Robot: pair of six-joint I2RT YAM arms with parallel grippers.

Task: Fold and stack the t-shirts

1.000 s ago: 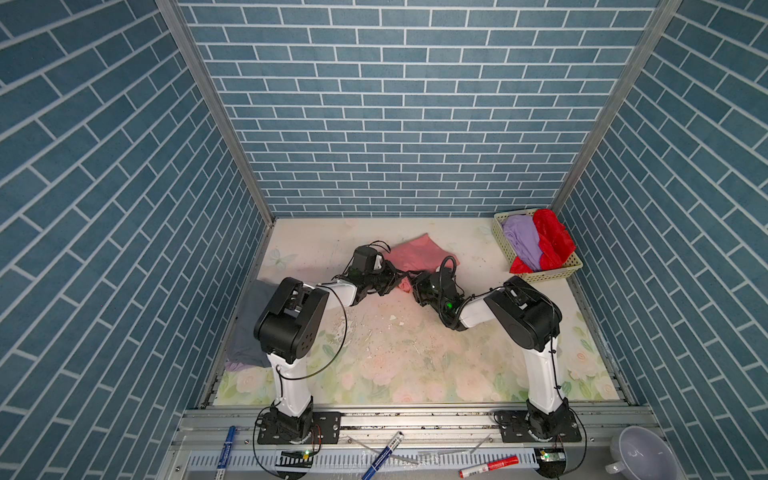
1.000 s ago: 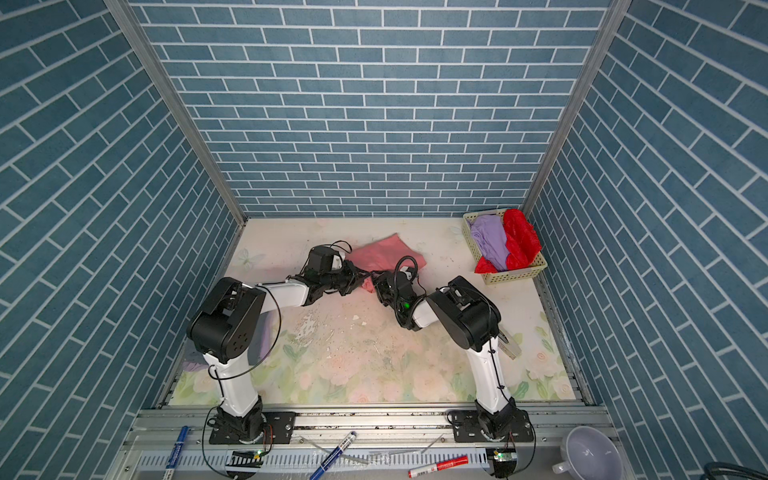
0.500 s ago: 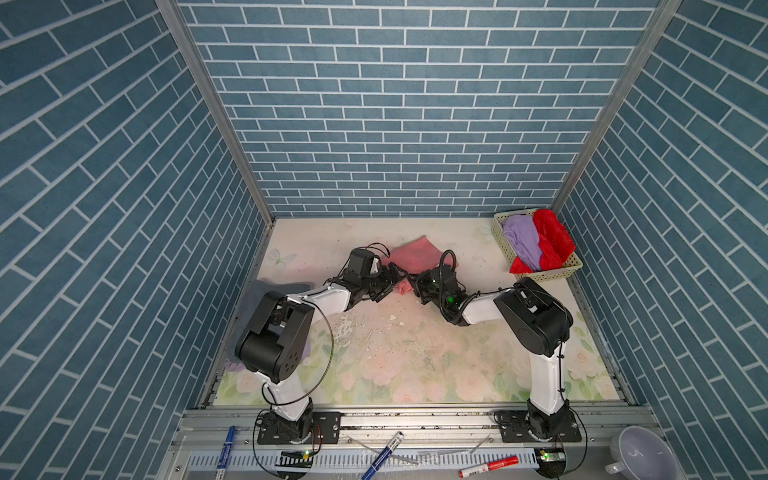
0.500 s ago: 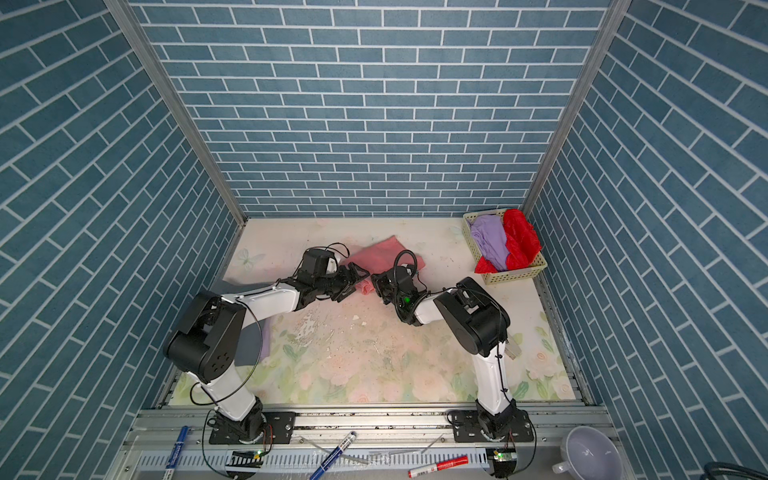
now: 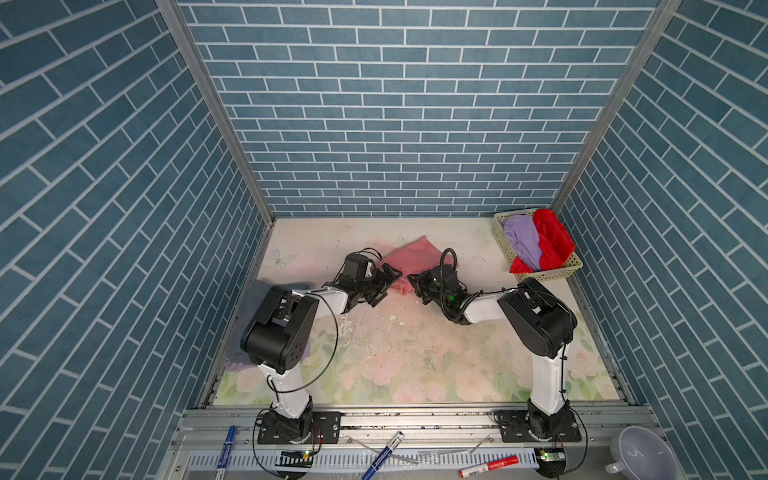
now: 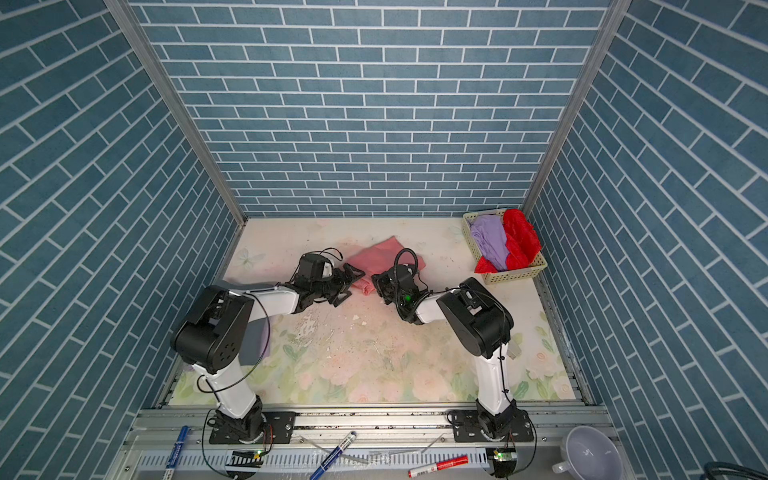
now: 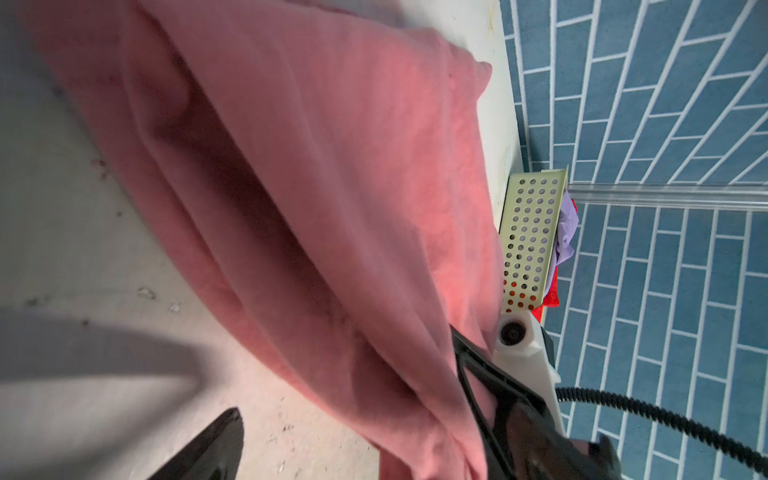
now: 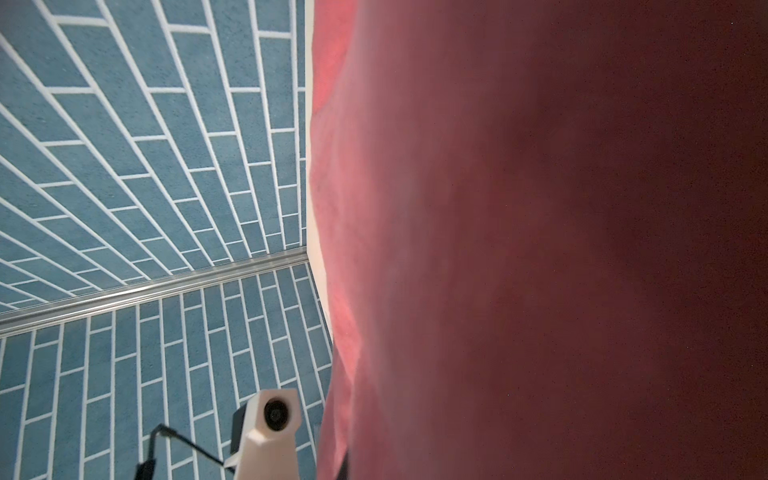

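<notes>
Far left, slate grey t-shirt [image 5: 254,291] lies flat at the surface [image 5: 415,353] edge, mostly hidden under the left arm. Left end effector [image 5: 387,286] is low, jaws spread wide, holding nothing, tips just beside the cloth. Mid-surface is the salmon pink t-shirt [image 5: 409,255], partly folded, with its near end bunched between the two arms. It is light, limp and non-slippery, so it will likely sag and drag rather than hold shape. Best taken by pinching corners or a doubled edge, not the middle. Its long axis seems to run from the near bunch toward the back wall, leaning basket-ward (no neck label visible, so collar direction unclear). Right end effector [image 5: 414,283] looks clamped on the near pink edge, and cloth fills its wrist view. Far right, in the cream basket [image 5: 544,274], the lavender t-shirt [image 5: 521,243] and bright red t-shirt [image 5: 550,235] lie crumpled and unfolded.
</notes>
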